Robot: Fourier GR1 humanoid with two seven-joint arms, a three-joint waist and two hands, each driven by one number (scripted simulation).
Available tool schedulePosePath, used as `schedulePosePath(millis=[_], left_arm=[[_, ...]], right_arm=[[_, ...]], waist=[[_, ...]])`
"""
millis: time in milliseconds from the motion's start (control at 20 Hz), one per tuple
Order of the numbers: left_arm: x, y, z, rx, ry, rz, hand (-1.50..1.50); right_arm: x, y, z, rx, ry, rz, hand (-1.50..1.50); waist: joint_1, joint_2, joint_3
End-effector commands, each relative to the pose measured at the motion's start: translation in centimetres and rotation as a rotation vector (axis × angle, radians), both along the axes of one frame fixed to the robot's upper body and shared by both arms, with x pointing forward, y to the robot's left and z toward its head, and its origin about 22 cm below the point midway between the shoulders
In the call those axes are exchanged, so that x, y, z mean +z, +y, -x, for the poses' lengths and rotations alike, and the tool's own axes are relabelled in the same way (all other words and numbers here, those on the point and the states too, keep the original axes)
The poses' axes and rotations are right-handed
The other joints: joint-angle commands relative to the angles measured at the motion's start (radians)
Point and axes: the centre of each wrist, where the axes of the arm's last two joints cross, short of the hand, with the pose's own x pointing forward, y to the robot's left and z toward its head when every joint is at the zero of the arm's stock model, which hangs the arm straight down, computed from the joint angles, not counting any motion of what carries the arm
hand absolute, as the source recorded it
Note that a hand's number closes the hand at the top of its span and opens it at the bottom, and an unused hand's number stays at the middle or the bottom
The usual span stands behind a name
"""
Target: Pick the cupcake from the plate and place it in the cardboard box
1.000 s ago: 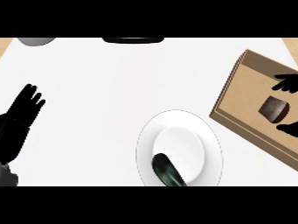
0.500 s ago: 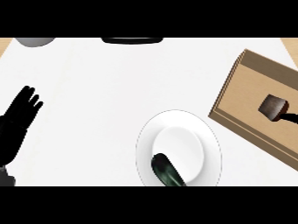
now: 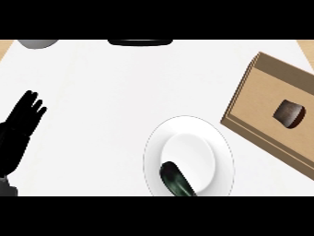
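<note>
The cupcake (image 3: 290, 113), brown with a dark reddish-brown top, lies inside the cardboard box (image 3: 268, 99) at the right of the counter, with nothing touching it. A white plate (image 3: 190, 147) sits left of the box, near the lower middle. On the plate's lower part lies a dark green elongated object (image 3: 177, 180). My left hand (image 3: 13, 131) rests open at the left edge, fingers pointing up and away. My right hand does not show anywhere.
A grey round object (image 3: 38, 43) is cut by the top edge at the far left. A black flat object (image 3: 140, 42) lies at the top middle. Wooden floor shows at both upper corners beyond the white counter (image 3: 112, 92).
My right hand, which hovered over the cupcake in the box, has let it go and withdrawn out of view to the right. The cupcake stays in the box. The left hand is unmoved.
</note>
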Motion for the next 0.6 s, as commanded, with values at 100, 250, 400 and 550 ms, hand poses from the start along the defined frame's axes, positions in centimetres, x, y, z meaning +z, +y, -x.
schedulePosePath(millis=[100,250,400,550], left_arm=[[0.1,-0.5,-1.0,-0.016,0.003,0.004,0.0],[0.7,0.5,-1.6,-0.018,0.005,-0.002,0.0],[0.5,0.6,-0.6,-0.02,0.004,0.005,0.0],[0.9,1.0,-1.2,-0.016,-0.004,-0.024,0.0]], right_arm=[[1.2,-6.1,2.5,0.01,-0.021,-0.045,-1.5],[1.8,-6.9,2.3,0.055,-0.029,-0.032,-1.5],[1.9,-9.2,4.3,0.043,-0.014,-0.01,-1.5],[0.8,-9.5,4.3,0.053,-0.014,-0.019,-1.5]], waist=[[0.006,0.003,0.001],[0.007,0.003,0.0],[0.011,0.004,0.001],[0.011,0.005,0.001]])
